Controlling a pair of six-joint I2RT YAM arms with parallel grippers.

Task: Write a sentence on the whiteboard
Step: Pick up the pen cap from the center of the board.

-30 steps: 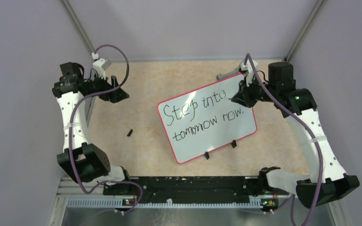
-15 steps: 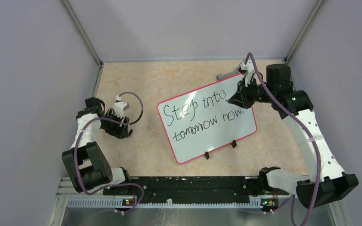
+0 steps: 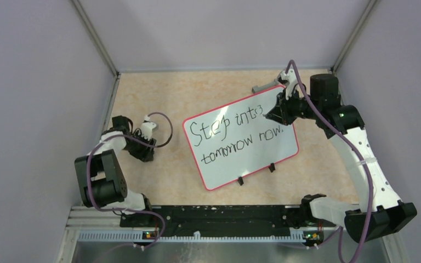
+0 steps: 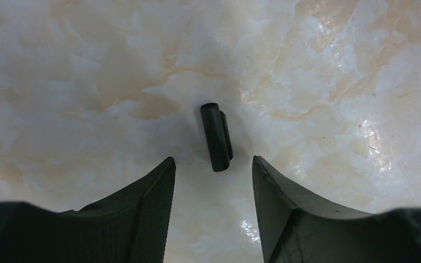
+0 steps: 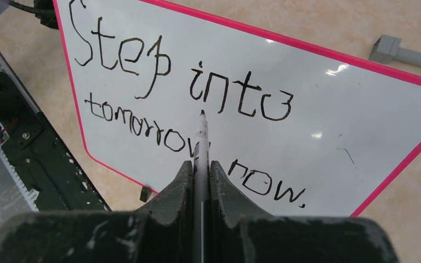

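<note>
A large white whiteboard (image 3: 225,170) with a thin pink-red rim lies skewed on the beige marbled table top (image 3: 170,93). It bears the black handwritten sentence (image 3: 233,148) "Step into tomorrow now." and two small black clips (image 3: 240,181) on its near edge. The black right gripper (image 3: 271,114) hangs over the board's far right corner, seemingly near "into". The black left gripper (image 3: 144,152) sits low, well left of the board.

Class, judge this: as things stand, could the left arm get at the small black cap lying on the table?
Probably yes. The left gripper hangs just over the black cap, jaws open, the cap's near end between its fingertips; nothing on the table around it blocks the way.
</note>
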